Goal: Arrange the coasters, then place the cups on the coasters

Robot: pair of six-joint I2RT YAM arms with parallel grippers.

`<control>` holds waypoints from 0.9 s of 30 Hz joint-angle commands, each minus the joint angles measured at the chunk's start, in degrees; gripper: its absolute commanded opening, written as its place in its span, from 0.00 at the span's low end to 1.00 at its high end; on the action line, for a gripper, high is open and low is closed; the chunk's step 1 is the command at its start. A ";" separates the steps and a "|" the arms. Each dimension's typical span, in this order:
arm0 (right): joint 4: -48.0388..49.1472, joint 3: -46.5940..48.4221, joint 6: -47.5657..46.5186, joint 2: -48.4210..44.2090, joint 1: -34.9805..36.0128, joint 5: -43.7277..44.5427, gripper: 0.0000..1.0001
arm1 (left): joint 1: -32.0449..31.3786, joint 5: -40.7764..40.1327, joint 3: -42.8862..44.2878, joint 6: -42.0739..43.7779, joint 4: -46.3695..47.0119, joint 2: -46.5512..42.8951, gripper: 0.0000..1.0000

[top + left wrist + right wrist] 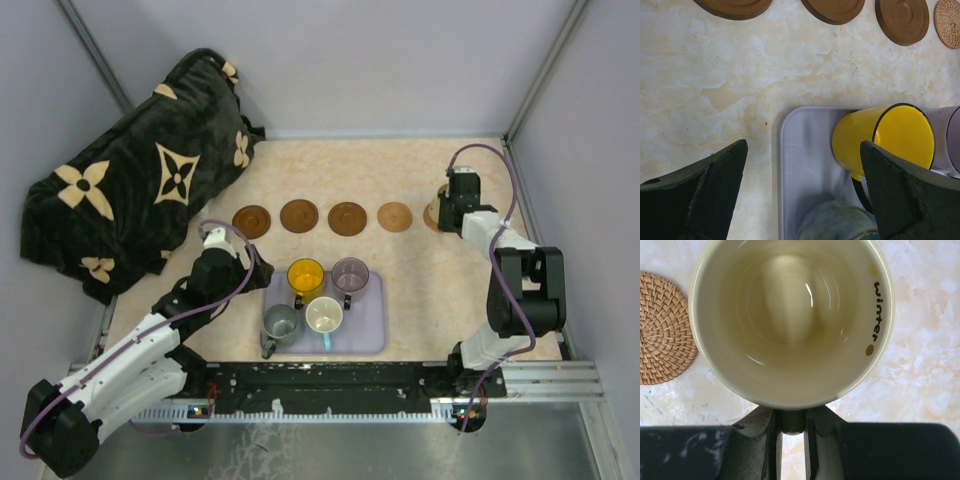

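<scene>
The marbled table [420,180] has a dark blanket [140,190] with tan flower shapes heaped over its far-left corner, close to the left end of the coaster row. Near the arms lies a lavender tray [370,322] holding four mugs: yellow [305,274], purple-grey [350,272], grey-green [281,322] and cream [324,315]. The left gripper [804,155] hangs over the tray's far-left corner, fingers spread wide, with the yellow mug just beside one finger.

The right gripper [792,421] has its fingers pressed close, pinching the handle of a beige mug [790,315] at the row's right end. Inside the rim is written "winter", between a yellow dot and a brown one.

Five coasters show: three dark brown [251,220] [299,215] [347,218], one woven tan [395,216] just left of the held mug, and one partly hidden under it.
</scene>
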 commanded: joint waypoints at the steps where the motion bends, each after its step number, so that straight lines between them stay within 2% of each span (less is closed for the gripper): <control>1: 4.13 2.64 0.31 -0.58 -0.69 0.90 0.00 | -0.13 0.22 -0.49 -0.16 1.67 0.11 1.00; 20: 2.91 2.73 1.07 0.91 -0.67 2.29 0.00 | -0.15 0.33 -0.34 0.03 1.82 0.37 1.00; 22: 2.75 2.85 1.24 0.92 -0.67 2.74 0.15 | -0.15 0.27 -0.35 0.02 1.75 0.42 1.00; 24: 2.65 2.92 1.45 0.93 -0.66 3.32 0.33 | -0.15 0.28 -0.31 0.06 1.75 0.46 1.00; 27: 2.67 2.99 1.53 0.62 -0.67 3.74 0.50 | -0.15 0.30 -0.43 -0.02 1.73 0.42 1.00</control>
